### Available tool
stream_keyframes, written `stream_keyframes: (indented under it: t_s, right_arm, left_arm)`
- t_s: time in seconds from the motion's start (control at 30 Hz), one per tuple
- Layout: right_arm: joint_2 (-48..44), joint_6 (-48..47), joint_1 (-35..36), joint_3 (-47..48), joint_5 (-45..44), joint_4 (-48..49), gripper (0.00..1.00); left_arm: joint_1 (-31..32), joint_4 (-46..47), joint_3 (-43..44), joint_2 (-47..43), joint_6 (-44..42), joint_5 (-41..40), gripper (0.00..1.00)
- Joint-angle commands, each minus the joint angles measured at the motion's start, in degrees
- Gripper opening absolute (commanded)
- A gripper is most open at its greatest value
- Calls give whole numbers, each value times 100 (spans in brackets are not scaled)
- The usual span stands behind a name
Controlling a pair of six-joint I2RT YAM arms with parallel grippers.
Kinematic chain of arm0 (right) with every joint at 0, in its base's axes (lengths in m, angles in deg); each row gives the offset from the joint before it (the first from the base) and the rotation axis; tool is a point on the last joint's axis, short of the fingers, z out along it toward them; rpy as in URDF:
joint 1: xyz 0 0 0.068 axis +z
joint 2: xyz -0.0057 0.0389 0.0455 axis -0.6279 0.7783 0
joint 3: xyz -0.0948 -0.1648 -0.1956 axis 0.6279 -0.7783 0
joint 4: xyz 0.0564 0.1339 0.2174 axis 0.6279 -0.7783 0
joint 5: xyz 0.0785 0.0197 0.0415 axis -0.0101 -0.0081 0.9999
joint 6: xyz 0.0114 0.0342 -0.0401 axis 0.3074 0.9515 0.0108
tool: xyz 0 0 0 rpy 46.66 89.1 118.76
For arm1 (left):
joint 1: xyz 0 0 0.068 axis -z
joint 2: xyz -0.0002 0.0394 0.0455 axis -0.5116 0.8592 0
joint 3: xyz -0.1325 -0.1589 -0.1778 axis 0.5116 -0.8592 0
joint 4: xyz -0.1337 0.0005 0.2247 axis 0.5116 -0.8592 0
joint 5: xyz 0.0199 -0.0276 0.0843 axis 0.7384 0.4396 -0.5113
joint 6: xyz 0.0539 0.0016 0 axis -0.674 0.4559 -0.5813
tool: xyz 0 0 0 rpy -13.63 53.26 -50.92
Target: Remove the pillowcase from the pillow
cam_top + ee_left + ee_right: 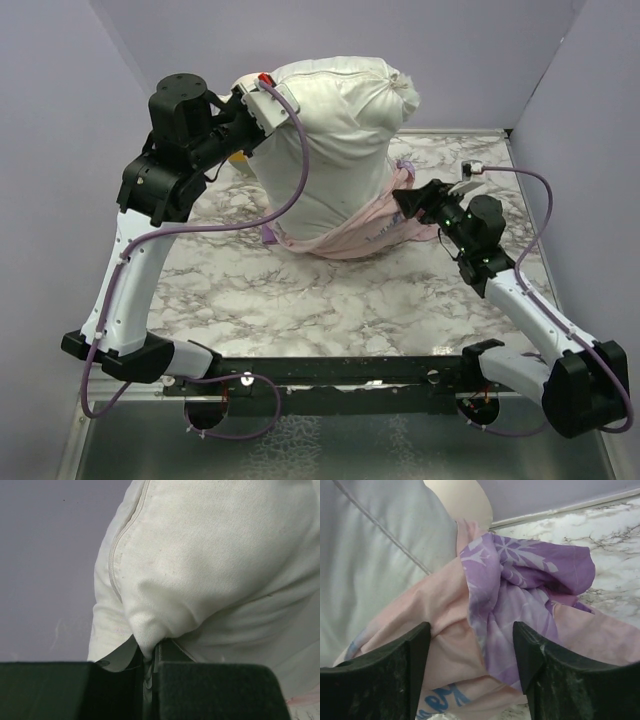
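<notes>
Pillowcase (345,240) is bunched pale pink around the foot of the pillow (335,140), and only the bottom end apparently sits inside it. Purple print shows at the right. Both rest on the marble table (300,300), with lavender walls (60,80) on 3 sides. Pillow stands on end, long axis vertical. Left gripper (258,100) is clenched on a pinch of the pillow's upper left edge. Right gripper (402,205) is spread wide, its 2 fingers either side of the bunched pillowcase, low on the right.
</notes>
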Motion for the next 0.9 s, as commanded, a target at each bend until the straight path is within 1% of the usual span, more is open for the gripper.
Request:
stream_keyframes:
  t_s: [0.0,0.13,0.27,0.3,0.33,0.43,0.53,0.63,0.77,0.8,0.87]
  right_arm:
    - [379,367,-40,160,170,534,58]
    - [775,538,-67,352,481,742,45]
    - [945,759,-92,294,322,735,17]
    - [932,816,-105,232,156,698,7]
    - [890,881,-122,162,-122,595,2]
    - [801,1050,-249,-41,-845,329,1]
    - [849,1132,-369,-215,-1159,171,1]
    - [959,1187,-400,-344,-1368,92,1]
    - [1069,1199,-416,-573,-1301,300,1]
    - [1089,1188,-418,-609,-1244,354,2]
    - [1100,1116,-419,-724,-1018,614,9]
  left_arm:
    - [10,140,-102,-199,69,-198,0]
    - [10,193,-208,-277,26,-279,0]
    - [10,275,-228,-308,3,-402,0]
    - [10,330,-229,-315,0,-475,0]
    - [10,401,-215,-320,-23,-570,0]
    - [10,797,-187,-320,-110,-1080,0]
    - [15,1308,-189,-325,-271,-1720,0]
    - [14,1812,-227,-397,-374,-2046,0]
    - [10,1998,13,-406,-332,-2131,0]
    - [10,2005,69,-405,-328,-2140,0]
    - [10,2006,114,-405,-302,-2127,0]
